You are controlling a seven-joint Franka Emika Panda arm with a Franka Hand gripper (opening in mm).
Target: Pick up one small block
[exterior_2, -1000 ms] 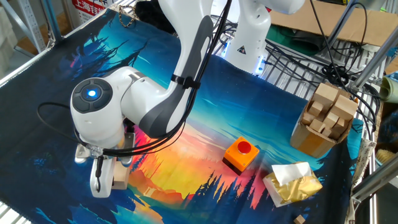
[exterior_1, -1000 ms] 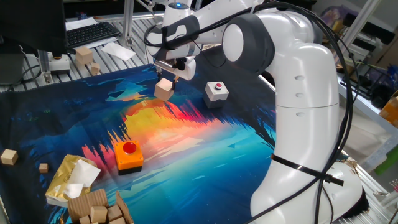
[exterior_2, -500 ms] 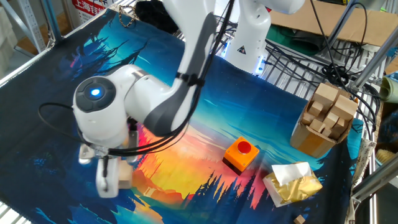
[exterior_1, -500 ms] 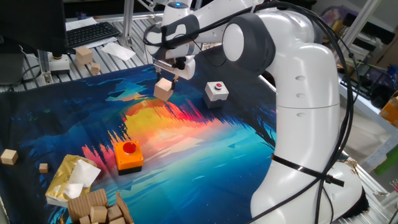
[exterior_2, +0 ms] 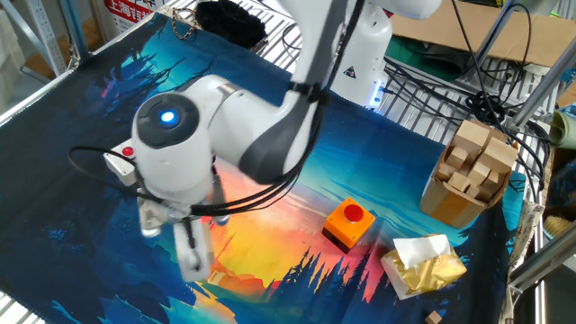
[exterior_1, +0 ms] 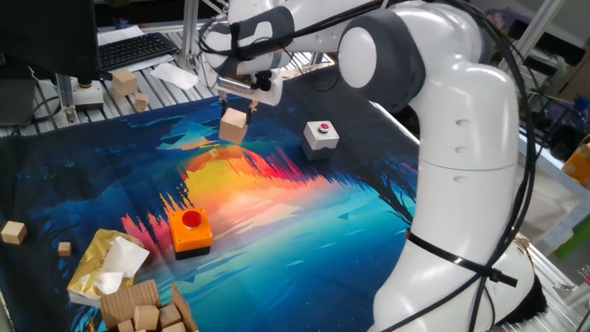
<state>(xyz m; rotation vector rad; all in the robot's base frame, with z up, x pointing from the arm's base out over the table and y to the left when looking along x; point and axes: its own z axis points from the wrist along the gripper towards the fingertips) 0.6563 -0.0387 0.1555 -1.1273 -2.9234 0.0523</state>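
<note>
The small block (exterior_1: 234,124), a plain pale wooden cube with smooth unmarked faces, hangs tilted in the gripper (exterior_1: 241,103) above the mat (exterior_1: 332,212), clear of its surface. The claw is closed on the block's upper part; in the other fixed view the fingers (exterior_2: 193,252) are motion-blurred and the block cannot be made out. The glossy white arm (exterior_1: 452,148) has rounded joints, and black cables run along it.

The mat is a flat printed sheet, deep blue at its edges with an orange and pink glow at the centre. On it stand two button boxes: a white box (exterior_1: 320,135) with a red button at about 3 o'clock from the held block, and an orange box (exterior_1: 190,231) with a red button at about 7 o'clock, well apart.

Two tiny wooden cubes (exterior_1: 14,231) lie near the mat's left edge. Two more wooden blocks (exterior_1: 126,84) sit on the bench behind, beside a keyboard (exterior_1: 134,49).

A corrugated cardboard box (exterior_1: 146,309) holds several wooden blocks, too heaped to count. Just beside it lies a crumpled yellow packet (exterior_1: 103,267) with white tissue.
</note>
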